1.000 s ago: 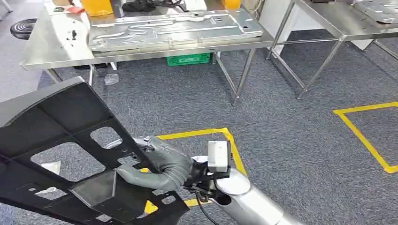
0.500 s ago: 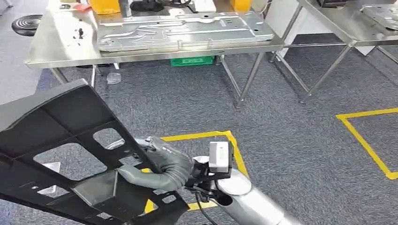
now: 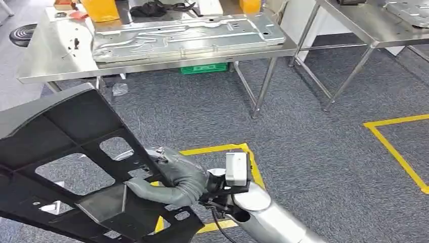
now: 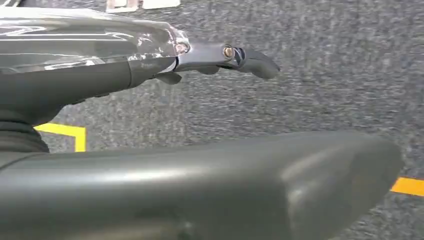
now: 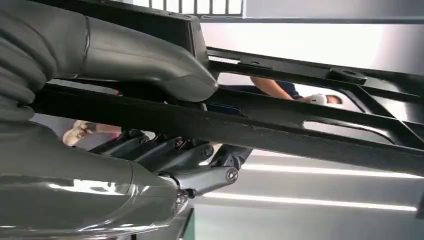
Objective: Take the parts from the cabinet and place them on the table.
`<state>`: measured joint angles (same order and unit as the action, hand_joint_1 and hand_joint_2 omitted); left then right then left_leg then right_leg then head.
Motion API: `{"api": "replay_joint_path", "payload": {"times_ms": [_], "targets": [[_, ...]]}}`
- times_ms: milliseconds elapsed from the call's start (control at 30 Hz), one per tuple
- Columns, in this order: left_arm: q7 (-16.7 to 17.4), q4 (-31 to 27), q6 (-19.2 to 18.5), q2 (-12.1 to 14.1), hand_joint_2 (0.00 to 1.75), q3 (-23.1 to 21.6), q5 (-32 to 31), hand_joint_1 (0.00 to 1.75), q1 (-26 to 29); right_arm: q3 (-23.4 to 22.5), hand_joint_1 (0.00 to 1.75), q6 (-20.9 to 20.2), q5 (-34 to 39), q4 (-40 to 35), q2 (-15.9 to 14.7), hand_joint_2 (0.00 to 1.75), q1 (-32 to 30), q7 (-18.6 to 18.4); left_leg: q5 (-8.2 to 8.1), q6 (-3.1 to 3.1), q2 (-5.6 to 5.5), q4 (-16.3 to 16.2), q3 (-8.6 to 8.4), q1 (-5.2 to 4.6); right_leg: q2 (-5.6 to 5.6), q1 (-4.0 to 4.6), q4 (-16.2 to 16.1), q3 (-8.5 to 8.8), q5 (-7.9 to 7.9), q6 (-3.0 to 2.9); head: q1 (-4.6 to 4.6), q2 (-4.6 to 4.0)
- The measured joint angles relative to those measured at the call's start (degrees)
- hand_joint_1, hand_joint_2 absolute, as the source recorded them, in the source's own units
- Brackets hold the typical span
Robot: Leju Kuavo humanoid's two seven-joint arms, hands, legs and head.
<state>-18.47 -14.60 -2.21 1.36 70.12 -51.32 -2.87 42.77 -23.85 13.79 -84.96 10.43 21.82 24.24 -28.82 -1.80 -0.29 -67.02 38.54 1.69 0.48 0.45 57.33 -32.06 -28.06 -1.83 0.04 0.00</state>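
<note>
My right hand (image 3: 169, 179) clamps the black frame panel (image 3: 71, 167) by a rib, tilted for carrying toward the steel table (image 3: 45, 61); left hand's (image 4: 200, 165) empty.

Grey carpet floor (image 3: 313, 152) marked with yellow tape (image 3: 394, 152). A steel counter (image 3: 45, 63) stands ahead. A green crate (image 3: 204, 67) sits beneath it.

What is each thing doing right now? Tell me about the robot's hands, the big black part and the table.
Right hand: grips the black part, thumb over a bar, fingers under it.
Black part: held up off the floor, tilted.
Left hand: over the carpet; it holds nothing.
Steel table: standing ahead, a metal panel lying flat on it.
</note>
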Motion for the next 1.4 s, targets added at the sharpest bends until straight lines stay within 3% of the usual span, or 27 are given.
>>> {"api": "replay_joint_path", "payload": {"times_ms": [33,67,100,200,267,300,367,400,433,467,533,567,700,733,767,833,900,933,967,1067,1100,1133,1200,1267,1300,1333,1400], "targets": [[0.00,0.00,0.00,0.07,1.75,0.00,0.00,0.00,-0.03,0.00,1.75,0.02,0.00,0.00,0.02,1.75,0.00,0.00,3.17,0.06,0.03,5.68,-2.49,0.00,0.00,-0.02,0.32,0.54,-0.61,0.29,0.02,0.00],[0.00,0.00,0.00,0.07,1.75,0.02,0.00,0.00,-0.10,0.00,1.75,0.02,0.00,0.02,0.00,1.75,-0.03,0.00,1.94,0.30,0.06,6.56,-3.27,-0.10,-0.06,0.08,0.39,0.68,-0.96,0.57,0.04,0.00],[-0.06,0.00,0.00,0.07,1.75,0.02,0.00,0.00,-0.17,0.02,1.75,0.02,-0.02,0.00,0.02,1.75,0.09,-0.02,1.88,0.69,-0.02,7.94,-3.70,-0.22,0.05,0.42,0.98,0.52,-1.37,0.97,0.04,0.00],[-0.02,0.00,0.02,0.07,1.75,0.02,-0.02,0.00,0.04,0.02,1.75,0.00,0.00,-0.02,0.02,1.75,0.08,0.00,1.61,1.59,-0.05,7.56,-3.60,-0.45,0.02,0.34,0.56,0.67,-1.46,1.45,0.11,0.00],[-0.07,0.00,0.00,0.02,1.75,0.02,-0.02,0.00,-0.05,0.02,1.75,0.02,0.00,-0.07,0.13,1.75,0.21,0.02,1.51,2.22,-0.02,7.88,-4.09,0.02,-0.11,0.29,2.16,0.32,-2.91,2.21,0.24,0.00],[-0.09,0.00,0.00,0.02,1.75,0.02,-0.02,0.00,-0.13,0.02,1.75,0.02,0.00,-0.04,0.13,1.75,0.30,0.02,1.37,2.44,0.00,7.88,-4.23,0.04,-0.18,0.05,5.86,-1.46,-4.74,2.60,0.31,0.00],[-0.09,0.00,0.00,0.02,1.75,0.02,-0.02,0.00,-0.13,0.02,1.75,0.02,0.00,-0.02,0.02,1.75,0.05,0.00,1.08,2.70,0.02,7.86,-4.41,0.03,-0.21,-0.36,15.65,-6.90,-8.31,3.12,0.31,0.00],[-0.09,0.00,0.00,0.02,1.75,0.02,-0.02,0.00,-0.12,0.02,1.75,0.02,0.00,-0.02,-0.04,1.75,-0.08,0.00,0.96,2.70,0.01,7.85,-4.50,0.03,-0.23,-0.44,18.93,-9.01,-8.98,3.21,0.31,0.00],[-0.09,0.00,0.00,0.02,1.75,0.02,-0.02,0.00,-0.08,0.02,1.75,0.02,0.00,-0.02,-0.11,1.75,-0.15,0.00,0.76,2.70,0.00,7.85,-4.70,0.03,-0.23,-0.52,19.88,-10.15,-8.35,3.24,0.31,0.00],[-0.09,0.00,0.00,0.00,1.75,0.02,-0.07,0.00,0.01,0.02,1.75,0.02,0.00,-0.02,-0.11,1.75,-0.13,0.00,0.49,2.64,-0.04,7.85,-5.06,0.03,-0.23,-0.54,17.66,-9.74,-6.00,3.22,0.31,0.00],[-0.15,0.00,0.00,0.00,1.75,0.02,-0.20,0.00,0.01,0.02,1.75,0.02,0.00,-0.04,-0.11,1.75,-0.03,0.02,-0.16,2.35,-0.23,7.87,-6.16,0.02,-0.22,-0.48,6.99,-5.53,0.86,2.68,0.31,0.00],[-0.15,0.00,0.00,0.00,1.75,0.02,-0.28,0.00,0.03,0.02,1.75,0.02,0.00,-0.02,-0.11,1.75,-0.02,0.00,-0.42,2.11,-0.26,8.04,-6.39,0.07,-0.23,-0.35,2.77,-3.97,2.50,2.22,0.33,0.00],[-0.17,0.00,0.00,-0.02,1.75,0.04,-0.61,0.00,-0.09,0.02,1.75,0.02,0.00,-0.02,-0.13,1.75,-0.04,0.00,-0.65,0.70,-0.16,8.71,-6.69,0.01,-0.06,0.22,1.70,-3.34,1.08,1.16,0.22,0.00],[-0.17,0.00,-0.02,-0.04,1.75,0.02,-0.61,0.00,-0.20,0.00,1.75,0.02,0.00,-0.09,-0.09,1.75,0.03,0.02,-0.83,0.28,-0.17,8.87,-7.03,-0.08,-0.02,0.00,0.94,-2.94,1.27,0.88,0.22,0.00],[-0.22,0.00,-0.02,-0.04,1.75,0.02,-0.61,0.00,-0.23,0.00,1.75,0.00,0.00,-0.11,0.02,1.75,0.03,0.04,-1.51,0.31,-0.04,8.01,-6.88,0.00,-0.15,-0.24,0.35,-2.30,1.37,0.52,0.17,0.00],[-0.24,0.00,-0.02,-0.02,1.75,0.04,-0.61,0.00,-0.22,0.02,1.75,0.00,0.00,-0.13,0.17,1.75,0.16,0.04,-4.98,0.31,-0.02,1.19,-3.43,-0.08,-0.31,-0.22,0.25,-1.87,1.08,-0.13,0.11,0.00],[-0.26,0.00,0.00,0.07,1.75,0.07,-0.59,0.00,-0.03,0.02,1.75,0.00,0.00,-0.04,0.15,1.75,-0.09,0.04,-7.91,0.07,-0.02,-7.73,1.70,-0.08,-0.32,0.00,0.27,-1.63,0.70,-0.50,0.09,0.00],[-0.26,0.00,0.00,0.07,1.75,0.07,-0.61,0.00,0.12,0.02,1.75,0.00,-0.02,-0.02,0.15,1.75,-0.18,0.04,-7.53,0.05,-0.02,-9.17,2.94,-0.08,-0.21,0.05,0.28,-1.42,0.53,-0.51,0.11,0.00],[-0.26,0.00,-0.02,0.07,1.75,0.07,-0.61,0.00,0.16,0.02,1.75,0.00,-0.02,-0.02,0.15,1.75,-0.24,0.04,-5.72,0.03,-0.02,-7.76,2.78,-0.08,-0.07,0.06,0.30,-1.12,0.28,-0.43,0.09,0.00],[-0.46,0.00,-0.02,0.15,1.75,0.07,-0.61,0.00,0.06,0.02,1.75,-0.02,-0.04,-0.02,0.17,1.75,-0.22,0.04,3.00,0.25,0.05,6.13,-2.81,-0.06,0.06,0.05,0.47,0.52,-0.98,0.10,0.11,0.00],[-0.52,0.00,-0.02,0.13,1.75,0.07,-0.61,0.00,-0.06,0.02,1.75,-0.07,-0.04,-0.02,0.15,1.75,-0.15,0.04,1.94,0.40,0.01,6.66,-3.48,-0.38,0.01,0.37,0.49,0.54,-1.25,0.45,0.11,0.00],[-0.66,0.00,-0.04,0.13,1.75,0.07,-0.61,0.00,-0.12,0.07,1.75,-0.07,-0.09,0.00,0.17,1.75,-0.08,0.00,1.59,0.82,0.03,8.14,-3.95,-0.36,0.18,0.44,0.96,0.37,-1.44,0.75,0.13,0.00],[-0.66,0.00,-0.07,0.13,1.75,0.09,-0.63,0.00,0.02,0.11,1.75,-0.07,-0.11,-0.02,0.15,1.75,-0.11,0.00,1.39,1.35,-0.01,7.76,-3.74,-0.63,0.10,0.34,0.58,0.43,-1.46,1.06,0.11,0.00],[-0.70,0.00,-0.15,-0.02,1.75,0.09,-0.63,0.00,0.06,0.13,1.75,-0.07,-0.11,-0.07,0.20,1.75,-0.01,0.00,1.36,1.92,0.00,8.17,-4.27,-0.06,0.12,0.34,0.89,0.67,-2.29,1.77,0.13,0.00],[-0.74,0.00,-0.17,-0.02,1.75,0.11,-0.63,0.00,-0.06,0.18,1.75,-0.09,-0.11,-0.07,0.20,1.75,0.16,0.00,1.13,2.29,0.01,8.22,-4.54,0.02,-0.05,0.29,3.11,-0.19,-3.34,2.24,0.42,0.00],[-0.77,0.00,-0.20,-0.02,1.75,0.13,-0.66,0.00,-0.10,0.20,1.75,-0.09,-0.09,-0.04,0.20,1.75,0.23,0.00,1.01,2.47,0.02,8.22,-4.66,0.03,-0.13,0.03,6.61,-2.11,-4.93,2.53,0.46,0.00],[-0.79,0.00,-0.17,-0.02,1.75,0.17,-0.66,0.00,-0.21,0.24,1.75,-0.09,-0.09,0.04,0.07,1.75,0.03,0.00,0.71,2.75,0.03,8.20,-4.79,0.02,-0.16,-0.40,15.94,-7.64,-8.06,3.01,0.46,0.00]]}}
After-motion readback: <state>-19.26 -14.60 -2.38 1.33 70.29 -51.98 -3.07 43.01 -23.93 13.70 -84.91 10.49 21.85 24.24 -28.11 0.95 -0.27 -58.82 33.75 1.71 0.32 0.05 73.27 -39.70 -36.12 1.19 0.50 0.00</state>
